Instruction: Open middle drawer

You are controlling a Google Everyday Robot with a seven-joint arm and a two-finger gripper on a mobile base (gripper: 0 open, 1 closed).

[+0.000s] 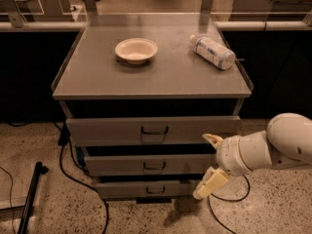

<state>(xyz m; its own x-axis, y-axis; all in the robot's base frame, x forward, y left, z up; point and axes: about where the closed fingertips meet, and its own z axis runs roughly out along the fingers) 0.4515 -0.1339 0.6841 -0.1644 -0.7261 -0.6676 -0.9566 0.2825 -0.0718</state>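
Camera view: jaws wide apart, empty, by the right end of the middle drawer [122,165].

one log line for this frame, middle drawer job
phase: pre-grasp | gripper: open, at right end of middle drawer front | handle: untouched | cabinet top: bowl, bottle

- the gripper [201,166] hangs before the right end of the middle drawer [117,165], fingers [213,140] spread wide, one high, one low; contact with the drawer front cannot be told
- its dark loop handle [154,166] sits apart, left of the gripper
- on the cabinet top [146,79]: a pale bowl [136,50]; a bottle [212,51] lying on its side
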